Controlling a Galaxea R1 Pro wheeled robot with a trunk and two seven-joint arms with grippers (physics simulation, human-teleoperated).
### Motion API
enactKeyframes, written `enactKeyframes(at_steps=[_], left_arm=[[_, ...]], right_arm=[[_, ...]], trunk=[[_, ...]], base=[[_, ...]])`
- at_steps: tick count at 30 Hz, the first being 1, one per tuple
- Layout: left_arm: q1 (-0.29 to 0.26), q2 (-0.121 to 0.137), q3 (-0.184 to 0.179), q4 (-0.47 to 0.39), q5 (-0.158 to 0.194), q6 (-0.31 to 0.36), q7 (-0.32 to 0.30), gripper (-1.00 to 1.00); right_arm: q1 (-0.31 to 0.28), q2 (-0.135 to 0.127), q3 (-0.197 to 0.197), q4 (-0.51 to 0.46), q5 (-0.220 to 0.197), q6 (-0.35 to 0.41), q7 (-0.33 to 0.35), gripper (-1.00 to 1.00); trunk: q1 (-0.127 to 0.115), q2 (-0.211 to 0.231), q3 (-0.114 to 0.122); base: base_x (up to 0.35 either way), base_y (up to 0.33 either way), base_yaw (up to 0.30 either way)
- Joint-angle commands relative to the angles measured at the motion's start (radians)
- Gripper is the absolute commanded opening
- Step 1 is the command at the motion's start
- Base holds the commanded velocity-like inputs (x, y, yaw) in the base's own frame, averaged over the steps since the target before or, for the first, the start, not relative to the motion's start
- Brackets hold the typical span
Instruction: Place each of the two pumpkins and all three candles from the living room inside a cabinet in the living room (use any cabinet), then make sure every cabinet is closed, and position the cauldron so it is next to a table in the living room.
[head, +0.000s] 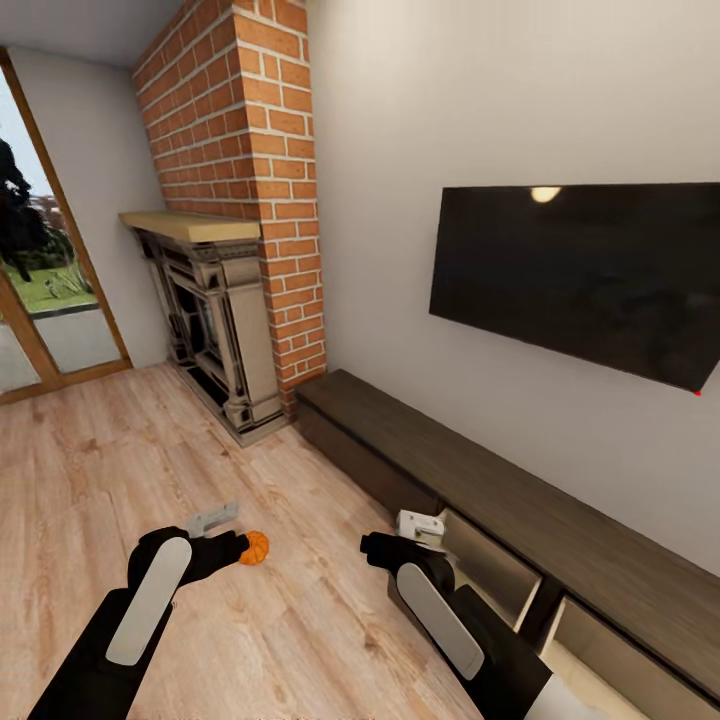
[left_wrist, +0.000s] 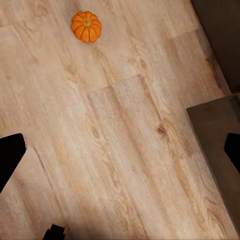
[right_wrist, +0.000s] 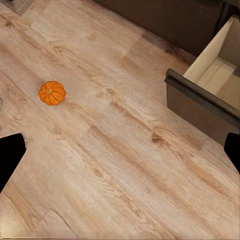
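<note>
Pumpkin (head: 254, 547): on floor (head: 120, 460), left of cabinet (head: 520, 510). Cabinet: against wall, right of fireplace (head: 215, 320), drawer (right_wrist: 210, 92) pulled out.

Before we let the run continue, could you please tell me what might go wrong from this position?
1. The pumpkin lies loose on the wood floor; being round, it may roll away if a finger nudges it during the grasp.
2. The left gripper has open jaws above bare floor, well off the pumpkin, so closing now would grab nothing.
3. The cabinet's drawer stands pulled out close beside the right arm; a swing or base move could strike its front.
</note>
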Motion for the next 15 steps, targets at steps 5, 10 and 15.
enactKeyframes(at_steps=[5,10,15], left_arm=[[-0.001,0.001,-0.002,-0.001,0.009,0.001,0.01,1.0],[-0.002,0.001,-0.002,-0.002,0.009,0.001,0.01,1.0],[-0.001,0.001,-0.002,-0.004,0.01,0.001,0.01,1.0]], right_arm=[[-0.001,0.0,0.001,0.001,-0.007,0.003,-0.007,1.0],[-0.001,0.0,0.001,0.0,-0.007,0.003,-0.007,1.0],[-0.001,0.0,0.001,0.001,-0.007,0.003,-0.007,1.0]], trunk=[[0.0,-0.001,0.006],[0.0,-0.001,0.013],[0.0,-0.001,0.021]], base=[[-0.177,0.0,0.177],[-0.096,0.0,0.178],[-0.013,0.0,0.178]])
